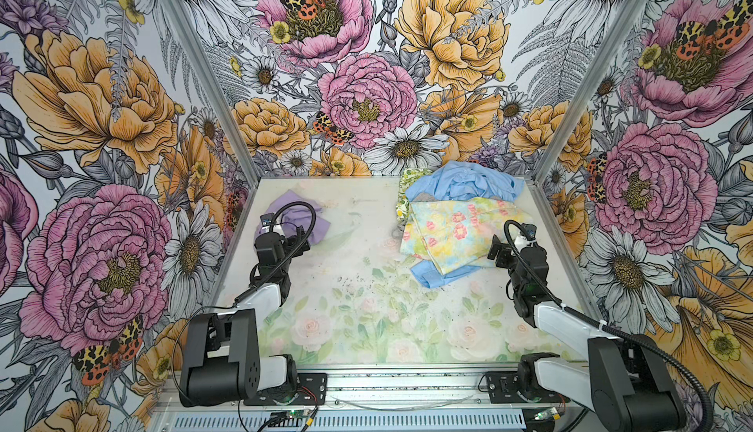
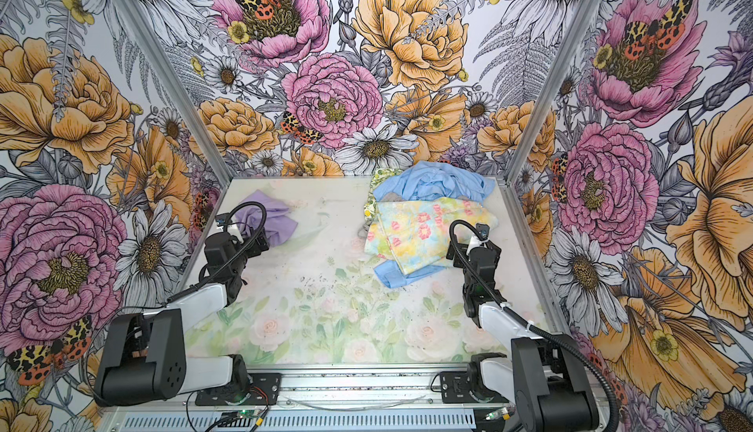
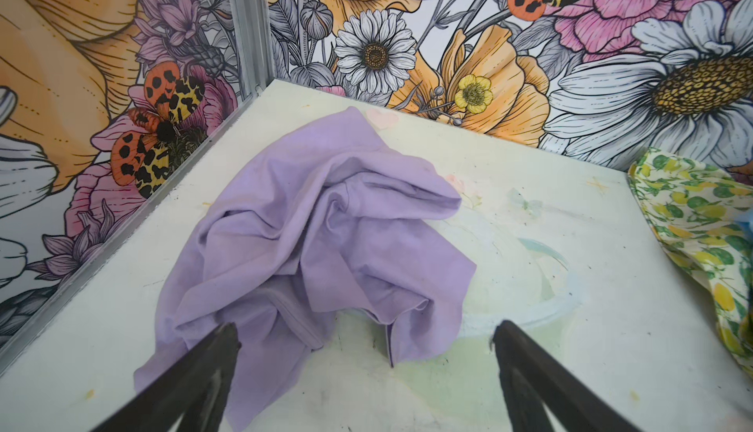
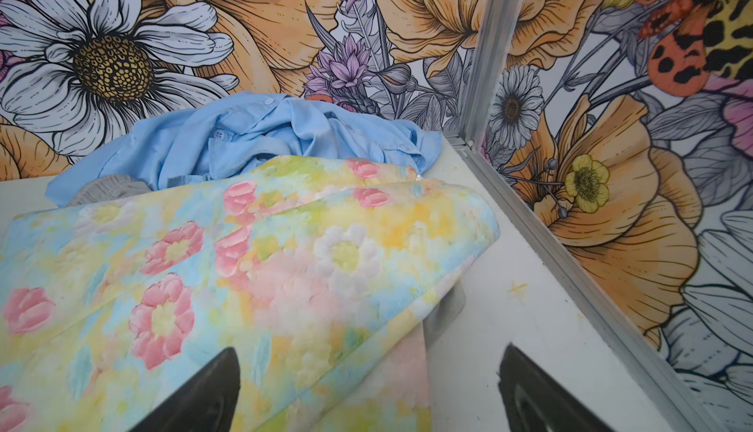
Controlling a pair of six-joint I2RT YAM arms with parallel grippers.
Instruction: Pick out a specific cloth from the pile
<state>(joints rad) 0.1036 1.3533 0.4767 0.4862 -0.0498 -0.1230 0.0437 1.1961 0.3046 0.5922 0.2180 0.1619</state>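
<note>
One plain lilac cloth (image 3: 326,226) is lying crumpled by itself in the far left corner of the tabletop (image 1: 366,320). It is soft and unprinted, and its folds are bunching toward the middle. It is sitting well apart from the pile (image 1: 456,222) at the far right, where a light blue shirt (image 1: 460,183) is showing under a pastel yellow floral cloth (image 4: 285,254) and a small green-yellow print piece (image 3: 692,205) is poking out at the side.

I am seeing bare tabletop between the two groups and across the near half, while the metal frame rail (image 3: 122,228) is running close beside the lilac cloth.

My left end effector (image 3: 365,328) is hovering at the cloth's near edge, fingers spread wide and gripping nothing. One finger is overlapping the fabric, possibly touching it. My right end effector (image 4: 370,350) is hanging over the floral cloth's edge, likewise spread and empty.
</note>
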